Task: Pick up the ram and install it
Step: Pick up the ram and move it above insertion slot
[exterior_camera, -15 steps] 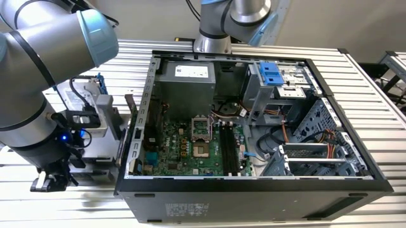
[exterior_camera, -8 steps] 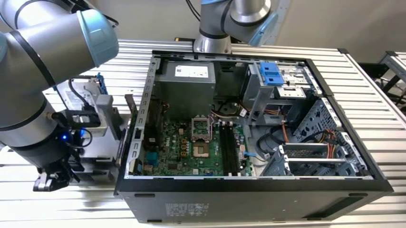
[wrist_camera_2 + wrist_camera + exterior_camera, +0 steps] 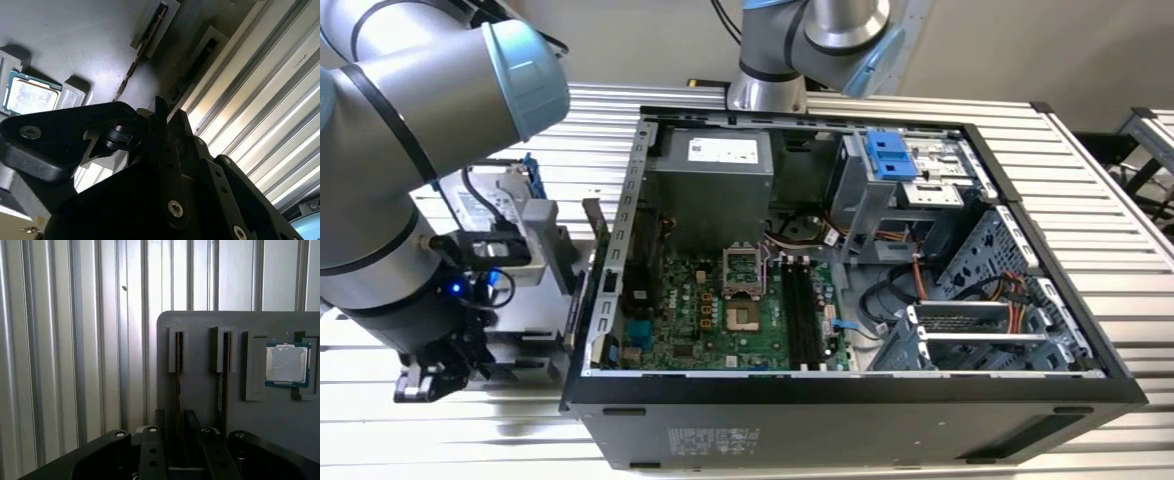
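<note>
In the first wrist view a grey holder (image 3: 200, 340) carries two rams standing on edge in narrow slots. One ram (image 3: 178, 385) runs down between my gripper's (image 3: 175, 422) fingers (image 3: 160, 427), which straddle it with a gap on both sides, so the gripper is open. The other ram (image 3: 222, 387) stands one slot over. The second wrist view has the same ram (image 3: 145, 45) ahead of the gripper (image 3: 170, 117). In the exterior view the gripper (image 3: 443, 375) hangs low over the holder (image 3: 520, 335), to the left of the open computer case (image 3: 854, 400), whose black memory slots (image 3: 798, 310) lie on the motherboard.
A processor chip (image 3: 286, 365) sits in a pocket of the holder beside the rams, also seen in the second wrist view as a chip (image 3: 30, 95). The ribbed metal table (image 3: 60, 365) surrounds the holder. A second arm's base (image 3: 767, 90) stands behind the case.
</note>
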### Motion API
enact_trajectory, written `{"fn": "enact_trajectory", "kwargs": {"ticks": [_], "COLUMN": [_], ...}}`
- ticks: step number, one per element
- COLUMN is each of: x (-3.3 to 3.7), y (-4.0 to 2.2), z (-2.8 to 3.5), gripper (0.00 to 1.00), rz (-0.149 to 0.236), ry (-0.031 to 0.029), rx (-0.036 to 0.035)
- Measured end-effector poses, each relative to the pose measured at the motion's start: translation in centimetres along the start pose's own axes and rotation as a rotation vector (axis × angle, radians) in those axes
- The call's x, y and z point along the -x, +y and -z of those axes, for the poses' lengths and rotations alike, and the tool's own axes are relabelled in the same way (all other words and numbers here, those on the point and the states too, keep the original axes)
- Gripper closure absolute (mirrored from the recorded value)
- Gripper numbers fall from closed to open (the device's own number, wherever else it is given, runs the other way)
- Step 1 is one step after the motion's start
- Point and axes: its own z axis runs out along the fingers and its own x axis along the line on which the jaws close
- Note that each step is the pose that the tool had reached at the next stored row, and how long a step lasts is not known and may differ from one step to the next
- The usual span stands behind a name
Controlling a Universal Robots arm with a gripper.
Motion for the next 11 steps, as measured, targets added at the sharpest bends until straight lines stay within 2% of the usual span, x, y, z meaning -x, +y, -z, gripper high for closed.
{"fn": "enact_trajectory", "kwargs": {"ticks": [11], "x": [0.0], "y": [0.0], "z": [0.0], "gripper": [1.0], "rz": [0.027], "ry": [0.0002], "rx": [0.0003]}}
